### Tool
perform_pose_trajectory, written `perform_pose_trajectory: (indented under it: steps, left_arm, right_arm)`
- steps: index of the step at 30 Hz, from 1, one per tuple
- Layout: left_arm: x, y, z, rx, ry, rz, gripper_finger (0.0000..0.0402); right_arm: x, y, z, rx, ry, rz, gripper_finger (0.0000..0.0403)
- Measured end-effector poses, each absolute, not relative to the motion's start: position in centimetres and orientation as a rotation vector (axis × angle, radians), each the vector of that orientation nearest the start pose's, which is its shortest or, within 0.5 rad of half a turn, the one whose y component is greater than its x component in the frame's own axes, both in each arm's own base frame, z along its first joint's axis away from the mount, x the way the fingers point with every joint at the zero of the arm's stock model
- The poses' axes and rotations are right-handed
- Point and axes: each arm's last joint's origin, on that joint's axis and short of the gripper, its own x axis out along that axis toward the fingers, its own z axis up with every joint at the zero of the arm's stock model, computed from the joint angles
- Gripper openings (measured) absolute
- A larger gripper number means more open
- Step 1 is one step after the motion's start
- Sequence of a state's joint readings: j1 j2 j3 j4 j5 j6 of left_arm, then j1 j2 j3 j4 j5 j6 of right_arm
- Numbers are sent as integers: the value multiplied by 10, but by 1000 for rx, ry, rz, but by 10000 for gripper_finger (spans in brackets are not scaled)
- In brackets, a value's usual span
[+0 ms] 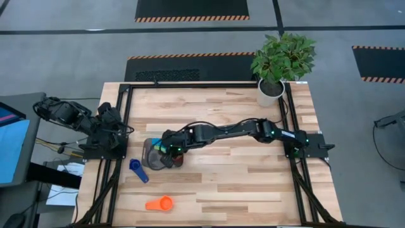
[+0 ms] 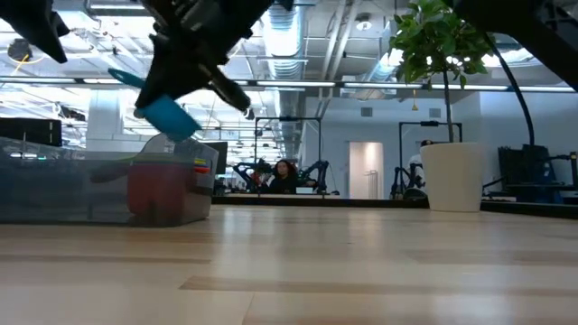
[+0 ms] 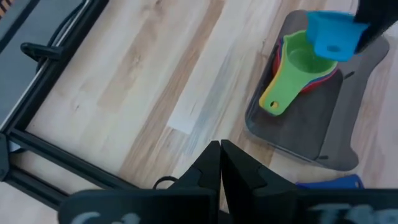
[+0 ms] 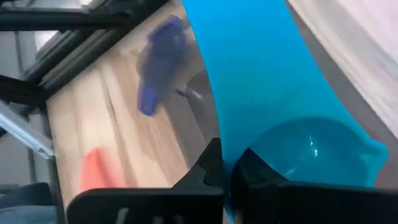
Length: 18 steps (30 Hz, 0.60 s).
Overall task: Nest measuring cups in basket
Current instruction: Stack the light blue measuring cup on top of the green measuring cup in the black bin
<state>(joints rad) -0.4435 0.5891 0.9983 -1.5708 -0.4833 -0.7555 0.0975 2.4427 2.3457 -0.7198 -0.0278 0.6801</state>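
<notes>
Measuring cups are stacked inside the basket (image 3: 298, 134): a green cup (image 3: 297, 70) lies uppermost over yellow and red ones, handles fanned toward one wall. A light blue cup (image 3: 333, 34) is held just above that stack, clamped by its rim between the fingers of the right gripper (image 1: 169, 151), bowl tilted. A dark blue cup (image 1: 137, 169) lies on the table (image 1: 240, 183) just beside the basket, and an orange cup (image 1: 160, 203) sits well apart, near the front edge. The left gripper (image 3: 220, 163) is parked at the table's left edge, fingers pressed together and empty. A potted plant (image 1: 281, 60) stands at the far right corner. Beyond the pale wood surface, a workshop with ceiling lights is seen.
</notes>
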Motion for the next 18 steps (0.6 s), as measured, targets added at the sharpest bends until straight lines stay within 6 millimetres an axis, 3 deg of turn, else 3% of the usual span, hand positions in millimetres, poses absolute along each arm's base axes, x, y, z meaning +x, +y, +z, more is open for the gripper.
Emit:
perform_pose_trajectory:
  steps: [8,18]
  left_arm:
    - [40,-3,320,-165,920,422,0]
    - [40,-3,320,-172,919,425,0]
  right_arm:
    - [535,53,239,612,825,-173,12]
    - [535,51,238,646,831,-193,62]
